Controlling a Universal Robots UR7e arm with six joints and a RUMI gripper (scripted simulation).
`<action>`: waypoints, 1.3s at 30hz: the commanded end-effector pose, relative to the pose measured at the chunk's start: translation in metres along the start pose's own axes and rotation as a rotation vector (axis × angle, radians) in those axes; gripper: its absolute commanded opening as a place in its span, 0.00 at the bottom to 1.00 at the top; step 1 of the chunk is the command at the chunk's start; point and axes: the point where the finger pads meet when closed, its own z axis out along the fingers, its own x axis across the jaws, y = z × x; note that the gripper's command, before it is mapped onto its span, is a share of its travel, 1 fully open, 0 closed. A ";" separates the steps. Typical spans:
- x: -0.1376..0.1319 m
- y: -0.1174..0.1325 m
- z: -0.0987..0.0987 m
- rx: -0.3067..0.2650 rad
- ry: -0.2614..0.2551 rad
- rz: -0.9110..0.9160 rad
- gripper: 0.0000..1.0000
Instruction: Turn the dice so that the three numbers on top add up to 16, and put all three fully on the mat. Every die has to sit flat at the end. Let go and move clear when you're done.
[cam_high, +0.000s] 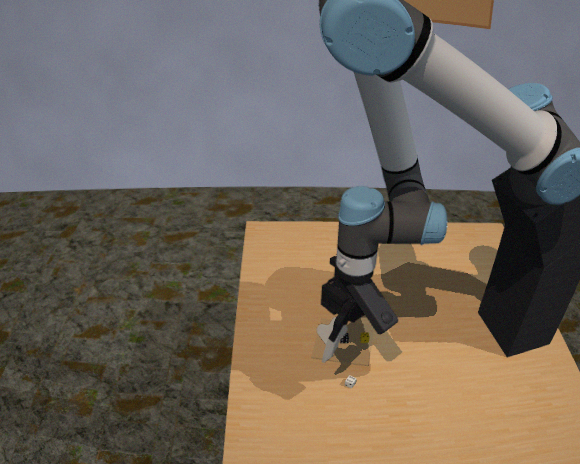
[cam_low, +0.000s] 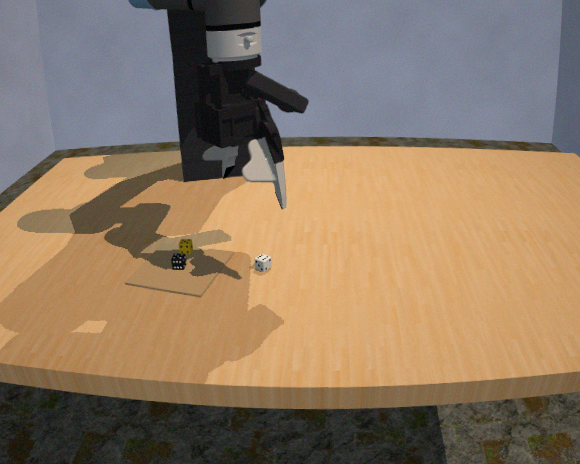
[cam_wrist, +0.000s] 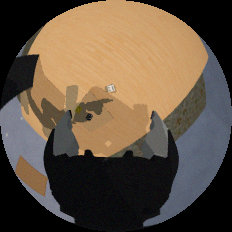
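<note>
A thin tan mat (cam_high: 359, 359) (cam_low: 192, 286) (cam_wrist: 103, 121) lies on the wooden table (cam_high: 450, 400) (cam_low: 400, 250). A black die (cam_high: 344, 339) (cam_low: 178, 261) (cam_wrist: 89, 116) sits flat on the mat. A yellow die (cam_high: 365, 338) (cam_low: 185, 246) (cam_wrist: 78, 109) sits right behind it at the mat's far edge. A white die (cam_high: 349, 382) (cam_low: 262, 263) (cam_wrist: 111, 88) sits flat on the bare table, just off the mat. My gripper (cam_high: 334, 345) (cam_low: 255, 190) (cam_wrist: 111, 110) is open and empty, hanging well above the mat. The pips on top are too small to read.
The robot's black base (cam_high: 535, 280) (cam_low: 192, 150) stands at the back of the table. The table edge (cam_low: 300, 395) runs along the front, with rough ground beyond it.
</note>
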 end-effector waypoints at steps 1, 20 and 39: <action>0.002 -0.001 0.001 -0.002 0.001 0.086 1.00; 0.008 -0.005 0.009 -0.001 0.001 0.592 1.00; 0.011 -0.007 0.016 -0.001 0.001 1.081 1.00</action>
